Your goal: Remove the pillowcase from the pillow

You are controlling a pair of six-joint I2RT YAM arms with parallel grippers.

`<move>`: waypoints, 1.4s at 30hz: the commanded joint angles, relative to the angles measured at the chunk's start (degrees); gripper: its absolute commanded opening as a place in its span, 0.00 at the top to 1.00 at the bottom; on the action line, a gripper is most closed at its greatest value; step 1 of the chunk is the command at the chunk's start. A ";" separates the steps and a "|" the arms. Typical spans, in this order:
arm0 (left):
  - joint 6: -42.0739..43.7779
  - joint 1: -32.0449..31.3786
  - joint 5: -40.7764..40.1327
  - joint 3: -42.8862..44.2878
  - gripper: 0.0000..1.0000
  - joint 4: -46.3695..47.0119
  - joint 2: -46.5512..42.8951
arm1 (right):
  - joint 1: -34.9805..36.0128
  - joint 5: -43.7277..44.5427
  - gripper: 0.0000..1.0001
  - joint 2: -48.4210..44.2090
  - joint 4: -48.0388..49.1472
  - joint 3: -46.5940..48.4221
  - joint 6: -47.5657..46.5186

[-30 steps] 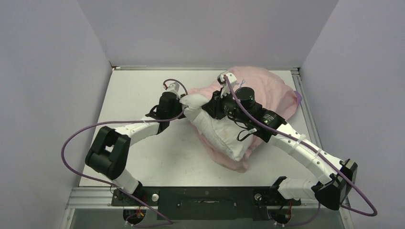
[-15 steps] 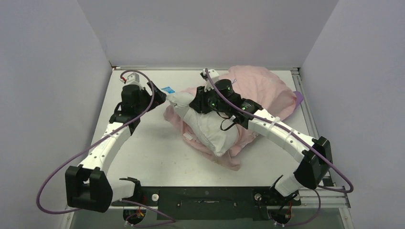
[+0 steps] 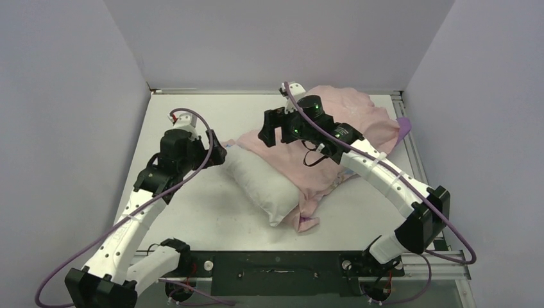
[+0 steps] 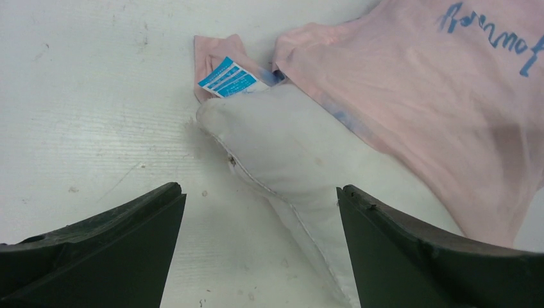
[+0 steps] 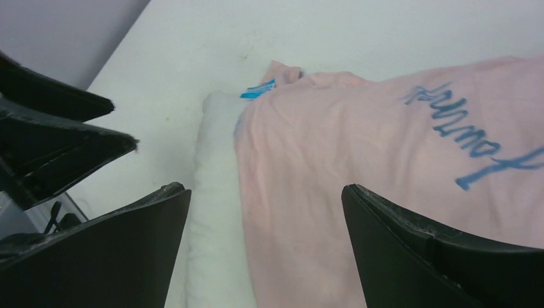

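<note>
On the table lay the white pillow, and the pink, inside-out pillowcase covered its far right side and spread out behind it, leaving the pillow's left corner and near end bare. The left gripper hung just beside the pillow's left corner, jaws wide open with nothing in them. The right gripper hung over the pillow's far edge, above the pink cloth, jaws wide open and empty too.
</note>
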 commanded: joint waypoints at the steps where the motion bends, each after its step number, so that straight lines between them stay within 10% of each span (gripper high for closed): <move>1: 2.80 -8.32 -3.94 1.18 0.07 -0.82 -3.33 | -3.87 6.33 0.03 -8.50 -6.10 -4.39 -1.35; 18: 5.48 -40.92 -17.79 3.69 0.02 4.23 6.31 | -7.05 16.27 0.10 -25.36 -16.19 -25.20 3.35; 35: 7.09 -47.32 -21.72 10.72 0.01 -0.29 22.61 | -6.83 -5.38 0.10 -25.22 -4.58 -34.96 1.96; 42: 4.48 -45.80 -21.78 6.67 0.49 0.11 25.30 | -6.61 -8.47 0.09 -24.02 -2.79 -36.79 0.58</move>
